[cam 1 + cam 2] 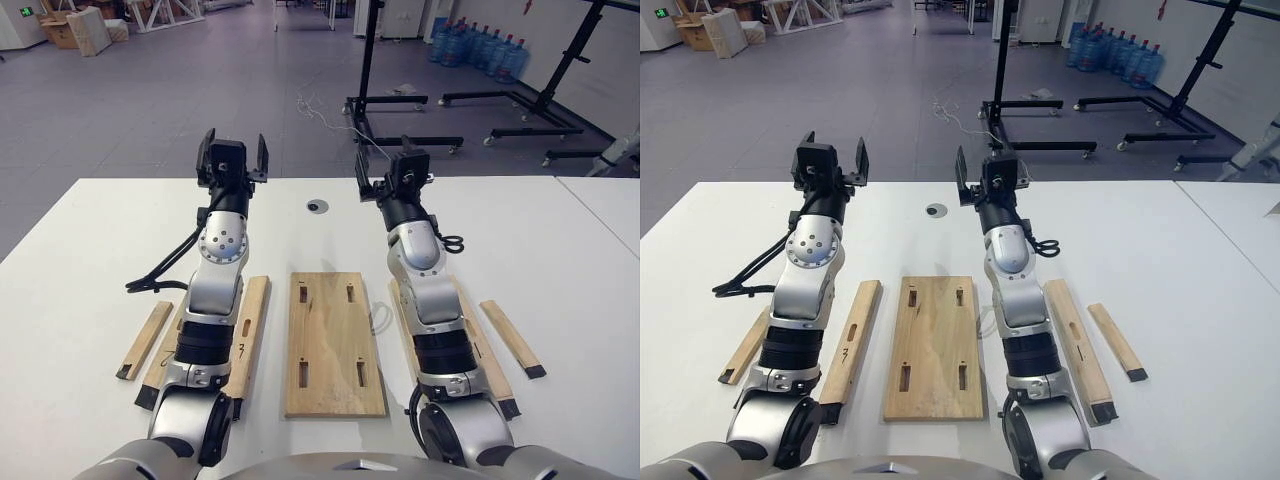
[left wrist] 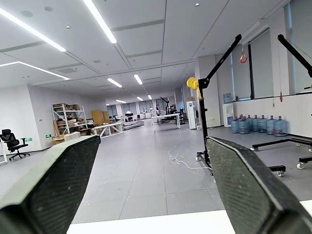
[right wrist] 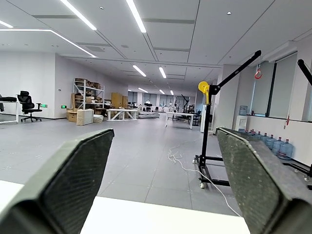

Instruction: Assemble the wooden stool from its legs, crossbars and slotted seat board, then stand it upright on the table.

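Note:
The slotted seat board (image 1: 335, 345) lies flat in the middle of the white table (image 1: 90, 250). On its left lie a long leg (image 1: 252, 330) and a short crossbar (image 1: 145, 340); another leg (image 1: 158, 372) is partly hidden under my left arm. On its right lie a long leg (image 1: 1077, 340) and a short crossbar (image 1: 1116, 342). My left gripper (image 1: 234, 158) is held above the table's far edge, open and empty, its fingers (image 2: 53, 185) spread wide. My right gripper (image 1: 985, 170) is level with it, also open and empty, pads (image 3: 73, 180) apart.
A round cable hole (image 1: 317, 206) sits in the table near the far edge. A black cable (image 1: 150, 282) loops beside the left arm. Black stands (image 1: 400, 100) and water bottles (image 1: 480, 45) are on the floor beyond the table. A second table (image 1: 610, 205) adjoins on the right.

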`<state>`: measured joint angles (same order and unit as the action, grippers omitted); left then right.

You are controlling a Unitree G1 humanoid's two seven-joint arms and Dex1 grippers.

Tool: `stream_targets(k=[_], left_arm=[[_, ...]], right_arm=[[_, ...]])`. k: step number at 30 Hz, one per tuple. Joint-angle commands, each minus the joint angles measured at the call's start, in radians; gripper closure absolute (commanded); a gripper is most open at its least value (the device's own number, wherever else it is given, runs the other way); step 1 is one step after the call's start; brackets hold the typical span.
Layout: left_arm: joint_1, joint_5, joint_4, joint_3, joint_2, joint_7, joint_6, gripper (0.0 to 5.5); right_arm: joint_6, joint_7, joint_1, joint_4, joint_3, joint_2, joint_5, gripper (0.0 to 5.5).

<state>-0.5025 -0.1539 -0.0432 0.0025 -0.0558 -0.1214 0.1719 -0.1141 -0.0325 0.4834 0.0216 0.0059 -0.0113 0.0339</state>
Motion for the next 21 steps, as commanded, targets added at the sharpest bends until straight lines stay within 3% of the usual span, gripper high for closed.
stream_targets(k=[1,4,8,15,21], left_arm=[[0.062,-0.003,-0.037,-0.004,0.006,0.003,0.024,1.55],[0.107,0.000,-0.074,0.001,0.015,-0.003,0.035,1.55],[0.171,-0.033,-0.112,-0.002,0.024,-0.031,0.066,1.55],[0.234,-0.042,-0.194,-0.015,0.041,-0.035,0.071,1.55],[0.256,-0.032,-0.235,-0.039,0.051,-0.008,0.076,1.55]], right_arm=[[-0.112,0.040,-0.002,0.035,-0.081,0.069,-0.058,1.63],[-0.184,0.124,-0.037,0.027,-0.190,0.173,-0.148,1.63],[-0.239,0.279,-0.220,0.011,-0.335,0.344,-0.237,1.63],[-0.266,0.470,-0.559,0.035,-0.386,0.486,-0.270,1.63],[-0.326,0.565,-0.714,0.048,-0.408,0.538,-0.314,1.63]])
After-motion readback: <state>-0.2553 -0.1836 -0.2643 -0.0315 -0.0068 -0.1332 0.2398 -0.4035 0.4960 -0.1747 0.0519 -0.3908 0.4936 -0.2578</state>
